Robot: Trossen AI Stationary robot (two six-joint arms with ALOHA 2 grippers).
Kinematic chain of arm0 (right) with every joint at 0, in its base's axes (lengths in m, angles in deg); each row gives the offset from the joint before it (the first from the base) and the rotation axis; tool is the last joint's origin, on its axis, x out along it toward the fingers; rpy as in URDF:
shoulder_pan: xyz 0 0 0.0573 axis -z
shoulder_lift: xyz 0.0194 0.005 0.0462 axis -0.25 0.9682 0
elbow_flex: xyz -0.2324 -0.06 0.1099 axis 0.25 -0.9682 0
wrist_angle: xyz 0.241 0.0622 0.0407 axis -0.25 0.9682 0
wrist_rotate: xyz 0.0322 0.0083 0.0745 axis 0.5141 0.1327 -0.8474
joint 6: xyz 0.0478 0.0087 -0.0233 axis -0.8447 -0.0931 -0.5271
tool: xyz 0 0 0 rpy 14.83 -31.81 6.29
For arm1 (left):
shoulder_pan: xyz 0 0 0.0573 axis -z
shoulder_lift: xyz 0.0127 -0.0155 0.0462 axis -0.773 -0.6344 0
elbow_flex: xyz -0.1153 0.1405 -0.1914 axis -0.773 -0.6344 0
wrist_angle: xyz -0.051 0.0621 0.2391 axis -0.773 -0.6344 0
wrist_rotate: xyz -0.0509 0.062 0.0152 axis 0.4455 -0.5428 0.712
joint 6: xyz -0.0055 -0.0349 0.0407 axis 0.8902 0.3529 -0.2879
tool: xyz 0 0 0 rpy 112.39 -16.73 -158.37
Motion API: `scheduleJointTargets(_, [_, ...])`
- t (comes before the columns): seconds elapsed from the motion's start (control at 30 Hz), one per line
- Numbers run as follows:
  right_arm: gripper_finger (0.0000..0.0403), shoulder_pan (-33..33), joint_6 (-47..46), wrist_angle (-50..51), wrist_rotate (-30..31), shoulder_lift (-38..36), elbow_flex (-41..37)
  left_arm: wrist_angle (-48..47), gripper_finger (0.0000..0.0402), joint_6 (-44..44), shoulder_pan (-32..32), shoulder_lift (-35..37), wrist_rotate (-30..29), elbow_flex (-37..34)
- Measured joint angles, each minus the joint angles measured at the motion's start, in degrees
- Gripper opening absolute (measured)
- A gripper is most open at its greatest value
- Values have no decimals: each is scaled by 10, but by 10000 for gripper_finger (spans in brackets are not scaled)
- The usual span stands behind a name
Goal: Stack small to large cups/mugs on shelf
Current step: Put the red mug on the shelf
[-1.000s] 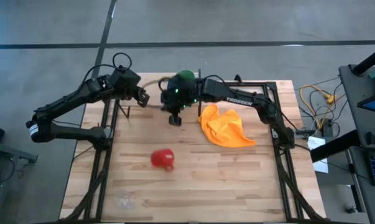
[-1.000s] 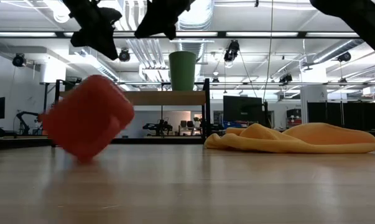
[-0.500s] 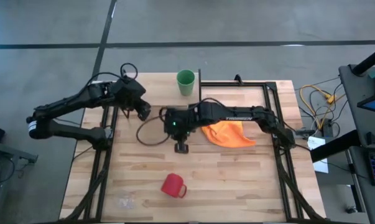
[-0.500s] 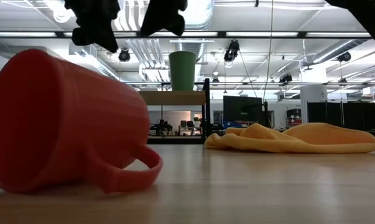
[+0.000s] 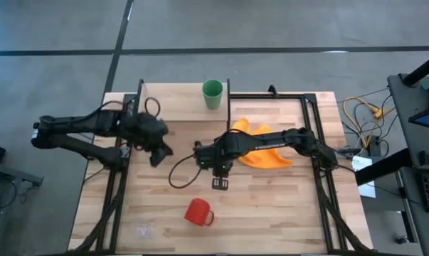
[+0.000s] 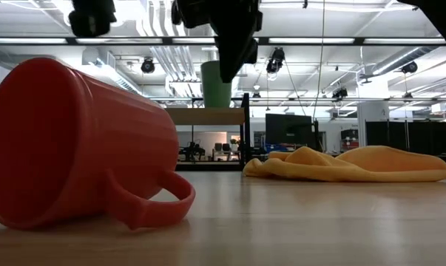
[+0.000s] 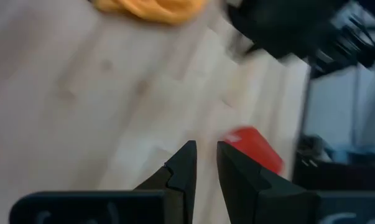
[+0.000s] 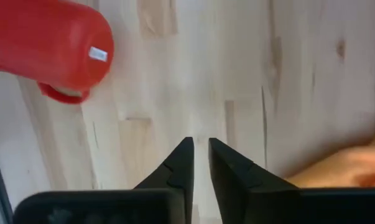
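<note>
On the plank tabletop (image 5: 285, 206) the red mug (image 5: 198, 212) lies tipped and the clear glass cup (image 5: 144, 230) waits near the front edge; only the green cup (image 5: 213, 93) stands on the shelf (image 5: 178, 107); both the left gripper (image 5: 157, 155) and the right gripper (image 5: 220, 183) hang nearly closed, grasping nothing, so two vessels are left.

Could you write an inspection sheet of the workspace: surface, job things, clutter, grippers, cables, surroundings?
Surface: plank table, bare at the front right.
Job things: green cup upright on the shelf; red mug on its side on the table; glass cup near the front left corner.
Clutter: orange cloth on the table, partly under the right arm.
Grippers: left gripper and right gripper, both empty, fingers nearly closed, above the table.
Cables: dark cable looping between the arms; yellow cable beside the table.
Surroundings: concrete floor, equipment at the right.
</note>
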Motion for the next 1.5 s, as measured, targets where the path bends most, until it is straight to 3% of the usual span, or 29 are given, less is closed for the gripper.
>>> scheduleJointTargets(0.27, [64, -20, -19, 9, -15, -13, 39, 1, 49, 165, 187, -20, -104, 0])
scheduleJointTargets(0.6, [71, -26, -28, 34, -38, -13, 56, 60, 49, 264, 363, -159, -246, 0])
scheduleJointTargets(0.7, [75, -26, -30, 49, -44, -13, 47, 133, 49, 293, 388, -197, -280, 0])
scheduleJointTargets(0.9, [90, -35, 16, 69, -44, -13, 30, 220, 49, 360, 424, -290, -285, 23])
scheduleJointTargets(1.23, [109, -56, 98, 71, -44, -13, 32, 192, 49, 337, 463, -424, -298, 95])
scheduleJointTargets(1.5, [109, -58, 106, 83, -44, -35, 71, 114, 49, 287, 467, -471, -334, 123])
